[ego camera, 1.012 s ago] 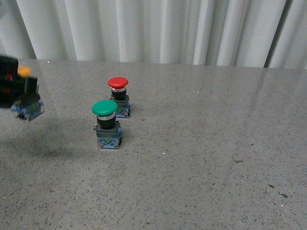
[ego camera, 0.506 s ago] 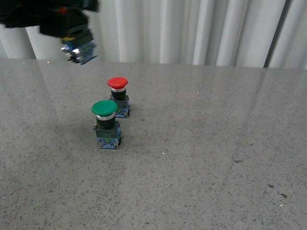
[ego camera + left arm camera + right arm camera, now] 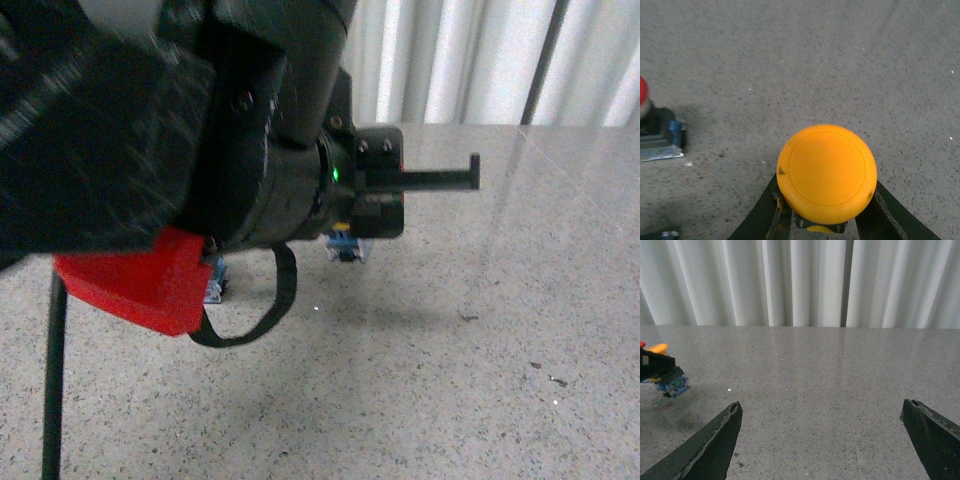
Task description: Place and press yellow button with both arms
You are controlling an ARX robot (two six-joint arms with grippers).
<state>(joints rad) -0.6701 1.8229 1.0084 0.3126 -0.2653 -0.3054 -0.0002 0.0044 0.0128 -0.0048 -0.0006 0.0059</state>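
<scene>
The yellow button [image 3: 826,172] shows its round yellow cap from above in the left wrist view. My left gripper [image 3: 826,221] is shut on its black body, with one finger on each side. It hangs above the grey speckled table [image 3: 840,60]. In the front view the black left arm [image 3: 250,150] fills the left half, and only the button's blue base [image 3: 343,247] and a bit of yellow show below it. In the right wrist view the held button [image 3: 671,382] is small at the far left. My right gripper [image 3: 822,420] is open and empty, low over the table.
The red button [image 3: 655,135] stands on the table at the edge of the left wrist view. In the front view a blue base [image 3: 214,286] peeks from behind the arm's red part [image 3: 140,280]; the green cap is hidden. White curtains [image 3: 800,280] hang behind the table.
My left arm has swung from the far left to the middle with the yellow button in it. It now stands close before the camera and hides the green and red buttons.
</scene>
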